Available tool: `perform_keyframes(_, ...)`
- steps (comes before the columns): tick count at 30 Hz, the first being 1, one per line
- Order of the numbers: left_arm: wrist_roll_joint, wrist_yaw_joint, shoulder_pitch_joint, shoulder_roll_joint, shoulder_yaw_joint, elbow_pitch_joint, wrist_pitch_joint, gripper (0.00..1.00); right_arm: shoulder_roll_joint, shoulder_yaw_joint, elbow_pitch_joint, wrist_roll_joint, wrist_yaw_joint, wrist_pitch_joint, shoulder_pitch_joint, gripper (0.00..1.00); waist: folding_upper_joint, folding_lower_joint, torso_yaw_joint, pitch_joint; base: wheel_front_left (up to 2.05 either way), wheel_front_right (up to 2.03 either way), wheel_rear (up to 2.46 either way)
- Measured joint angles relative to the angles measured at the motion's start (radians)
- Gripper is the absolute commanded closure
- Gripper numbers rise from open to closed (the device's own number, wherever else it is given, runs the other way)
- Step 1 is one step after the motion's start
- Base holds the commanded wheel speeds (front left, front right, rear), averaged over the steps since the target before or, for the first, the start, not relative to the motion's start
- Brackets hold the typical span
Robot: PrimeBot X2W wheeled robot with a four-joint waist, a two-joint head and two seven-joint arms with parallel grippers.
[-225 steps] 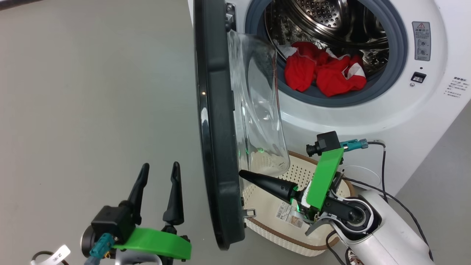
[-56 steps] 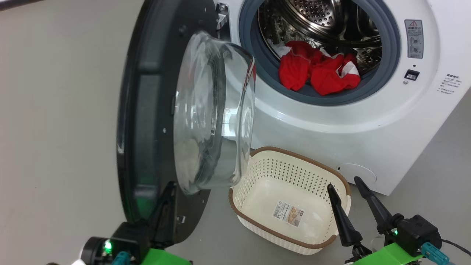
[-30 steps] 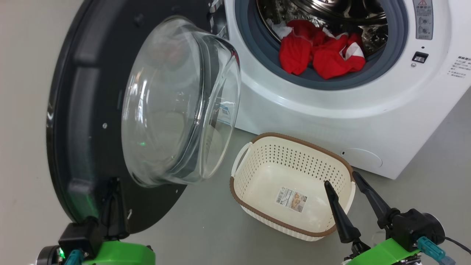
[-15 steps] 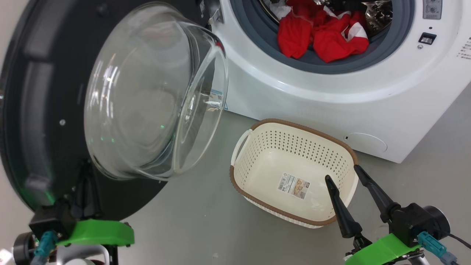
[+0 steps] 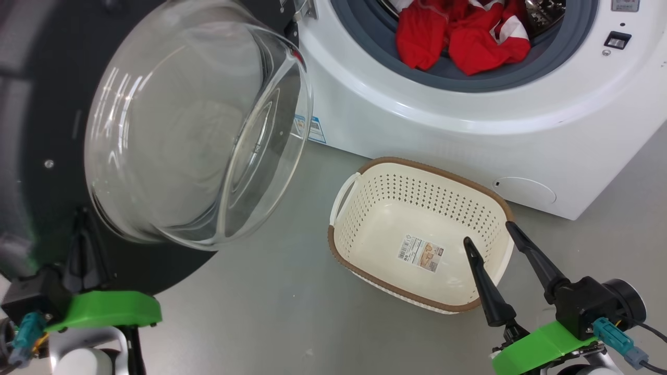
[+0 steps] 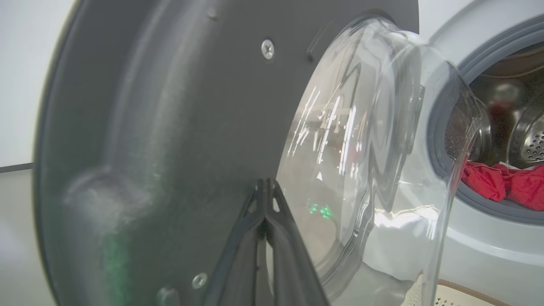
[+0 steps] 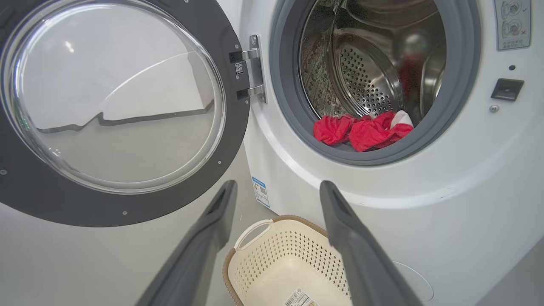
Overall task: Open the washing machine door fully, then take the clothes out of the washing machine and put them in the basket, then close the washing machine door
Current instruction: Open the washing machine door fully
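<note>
— Pressing together, are the left fingers (image 6: 265, 189)?
— Yes, closed tip to tip, holding nothing, laid against the dark inner face of the door (image 5: 31, 130), its glass bowl just beside them.
— And the right fingers (image 5: 482, 281)?
— Spread wide, nothing between them, tips over the near end of the basket (image 5: 417, 198).
— Where are the clothes (image 5: 469, 47)?
— Heaped red in the mouth of the washer (image 5: 417, 125), well beyond the right fingers, past the basket. The door stands wide on their left.

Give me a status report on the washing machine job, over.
Left end effector shut, tips at the wide-open door. Right end effector open by the empty basket. Red clothes in the drum, path unobstructed.
</note>
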Motion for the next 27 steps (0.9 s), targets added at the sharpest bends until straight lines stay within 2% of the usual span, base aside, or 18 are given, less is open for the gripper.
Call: perform_keyframes(27,0.08,-0.064,-0.122,-0.019,0.19,0.139,-0.003,1.0,-0.001,0.0,-0.04,-0.035,0.0,0.044,-0.015,0.0,0.0,0.0,-0.008,0.047,0.0,0.0,0.0)
